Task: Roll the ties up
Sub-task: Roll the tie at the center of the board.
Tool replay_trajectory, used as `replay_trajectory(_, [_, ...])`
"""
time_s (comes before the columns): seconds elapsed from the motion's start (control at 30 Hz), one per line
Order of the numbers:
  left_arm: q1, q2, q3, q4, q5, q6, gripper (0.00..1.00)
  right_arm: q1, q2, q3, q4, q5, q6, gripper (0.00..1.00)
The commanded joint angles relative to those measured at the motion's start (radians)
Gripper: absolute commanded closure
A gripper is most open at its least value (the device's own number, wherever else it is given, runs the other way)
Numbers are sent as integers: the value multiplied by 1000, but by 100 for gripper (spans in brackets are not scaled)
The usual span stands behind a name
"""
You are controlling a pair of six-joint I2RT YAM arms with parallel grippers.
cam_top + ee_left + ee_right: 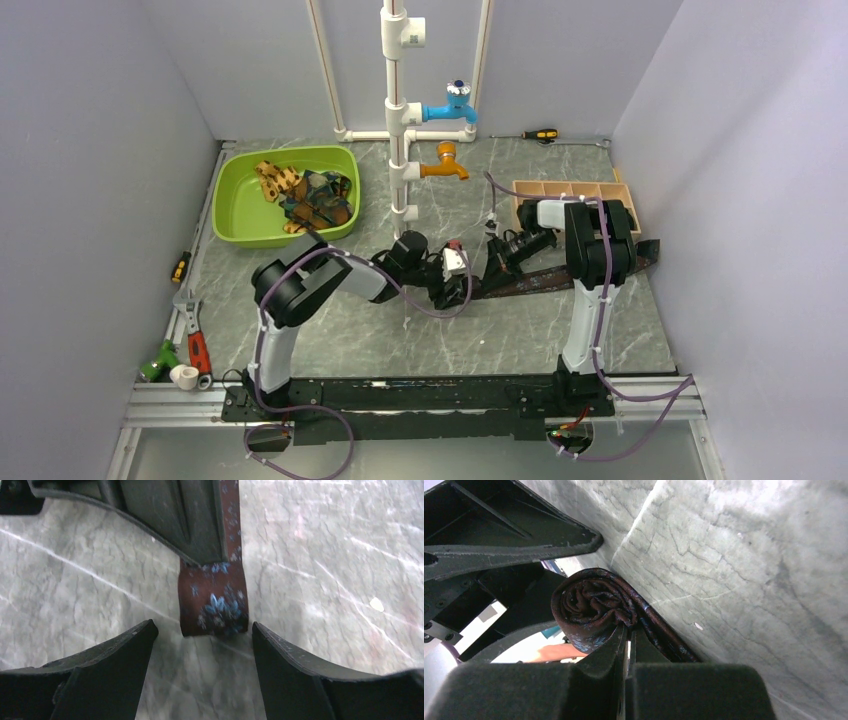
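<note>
A dark brown tie [560, 275] with small pale blue speckles lies across the table's middle, its left end rolled up. In the right wrist view my right gripper [629, 628] is shut on the tie at the edge of the roll [586, 605]. My left gripper [204, 627] is open, and the speckled roll [214, 600] sits just ahead of its fingertips, touching neither. In the top view the two grippers meet at the tie's left end, the left gripper [460, 286] beside the right gripper [497, 252]. More ties [310, 195] lie heaped in a green basin.
The green basin [240, 215] stands at the back left. A white pipe stand [398, 150] with blue and orange taps rises behind the grippers. A wooden compartment box [560, 190] sits behind the right arm. Hand tools [190, 345] lie along the left edge.
</note>
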Motion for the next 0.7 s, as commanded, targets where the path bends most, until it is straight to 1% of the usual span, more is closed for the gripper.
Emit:
replay_trajectory(0.0, [-23,105,45,55,29,-118,23,-11,45,-1,85,216,-69,100])
replay_trajectory(0.13, [-35,158,86,40,9,-141,29,-8,42,-9,105,198,-55,100])
replay_trajectory(0.2, [-35,159,74,29,4,-143,31,-2,35,-12,125,190,-37,100])
replay_trajectory(0.27, [-34,151,52,21,3,-136,36,5,34,-11,138,178,-21,100])
replay_trajectory(0.3, [-33,144,45,7,3,-126,40,9,32,-13,144,172,-12,100])
replay_trajectory(0.37, [-33,131,30,-33,-15,-101,57,21,29,-19,152,159,-4,100])
replay_trajectory(0.43, [-33,111,18,-112,-40,-81,69,25,22,-24,150,136,0,100])
replay_trajectory(0.5, [-31,80,3,-197,-86,-51,76,24,11,-24,135,114,-2,90])
replay_trajectory(0.53, [-30,69,9,-280,-106,-24,78,22,-4,-21,126,106,-5,84])
replay_trajectory(0.6, [-29,53,40,-440,-155,17,79,14,-42,-9,101,85,-13,75])
replay_trajectory(0.67, [-26,31,31,-524,-185,66,79,7,-75,15,67,65,-29,67])
